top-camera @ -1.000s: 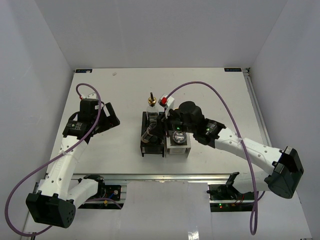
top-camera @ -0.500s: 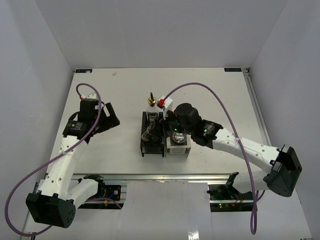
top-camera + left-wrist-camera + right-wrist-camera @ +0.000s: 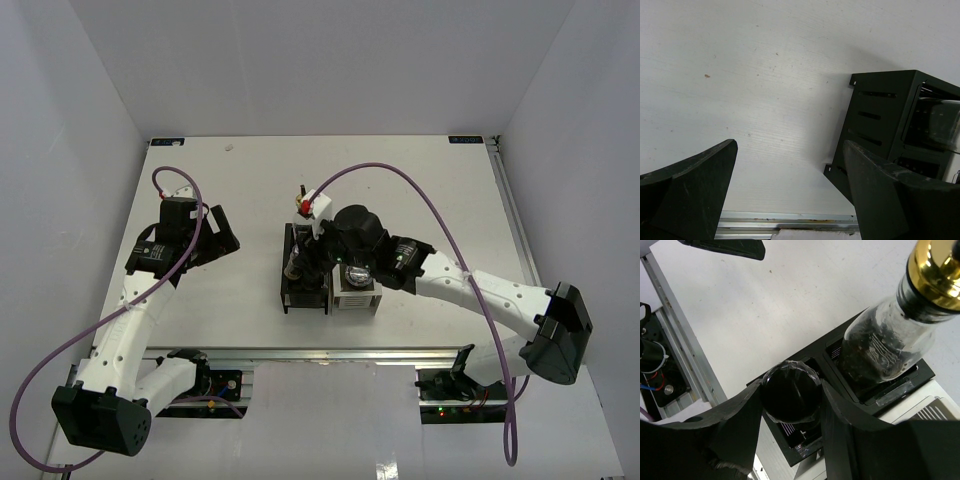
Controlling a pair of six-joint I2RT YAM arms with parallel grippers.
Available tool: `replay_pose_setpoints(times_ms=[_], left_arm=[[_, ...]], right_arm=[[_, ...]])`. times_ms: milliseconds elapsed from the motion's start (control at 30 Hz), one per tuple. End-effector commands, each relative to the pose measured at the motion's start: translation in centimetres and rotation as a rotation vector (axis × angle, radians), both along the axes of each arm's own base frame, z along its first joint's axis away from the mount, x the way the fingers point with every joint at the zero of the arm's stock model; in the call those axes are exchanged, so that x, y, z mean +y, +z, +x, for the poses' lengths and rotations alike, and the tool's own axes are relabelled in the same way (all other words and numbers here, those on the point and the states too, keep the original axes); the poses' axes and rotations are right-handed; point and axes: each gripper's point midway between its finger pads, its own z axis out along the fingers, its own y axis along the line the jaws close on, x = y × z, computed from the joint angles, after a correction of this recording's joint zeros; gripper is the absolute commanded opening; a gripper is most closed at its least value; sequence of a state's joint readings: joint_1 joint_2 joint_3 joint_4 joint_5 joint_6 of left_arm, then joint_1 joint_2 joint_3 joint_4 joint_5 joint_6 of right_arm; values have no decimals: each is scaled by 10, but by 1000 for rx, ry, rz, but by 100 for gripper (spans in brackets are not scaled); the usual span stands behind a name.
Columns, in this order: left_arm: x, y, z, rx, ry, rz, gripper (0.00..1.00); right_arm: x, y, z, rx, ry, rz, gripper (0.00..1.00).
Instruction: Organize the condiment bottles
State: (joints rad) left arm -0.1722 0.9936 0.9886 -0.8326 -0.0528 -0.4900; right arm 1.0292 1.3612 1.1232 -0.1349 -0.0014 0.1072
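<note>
Nearest, the right gripper (image 3: 790, 407) pinches a dark brown jar (image 3: 790, 390) by its sides, just above the near compartment of the black rack (image 3: 880, 110). If it comes down off-centre, I judge the jar's base could catch the rack's rim, then tip or slip from the fingers. The gold-necked bottle (image 3: 890, 340) sits in the rack's next compartment back, and the wrist could knock it. Left of the rack, the left gripper (image 3: 790, 150) hangs spread, holding nothing.

Pretty clearly a robotics lab test cell: plain white tabletop (image 3: 250, 170) boxed in by blank white wall panels (image 3: 320, 70) at 9, 12 and 3 o'clock. An aluminium rail (image 3: 330, 354) runs along 6 o'clock with two robot arms (image 3: 130, 320) bolted on, and purple cables (image 3: 378, 166) loop overhead.
</note>
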Motion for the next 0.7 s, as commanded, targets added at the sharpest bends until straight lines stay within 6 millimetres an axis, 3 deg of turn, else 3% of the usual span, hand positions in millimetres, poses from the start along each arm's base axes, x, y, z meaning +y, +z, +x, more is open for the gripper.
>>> replay_pose_setpoints(times_ms=[0,667], left_arm=[[3,13,3,-40,10,5,98],[3,18,1,-46,8,5,98]], right_arm=[[1,-12,4,-38,-24,-106,8],[-14,-19,10,-63,-106,-147,8]])
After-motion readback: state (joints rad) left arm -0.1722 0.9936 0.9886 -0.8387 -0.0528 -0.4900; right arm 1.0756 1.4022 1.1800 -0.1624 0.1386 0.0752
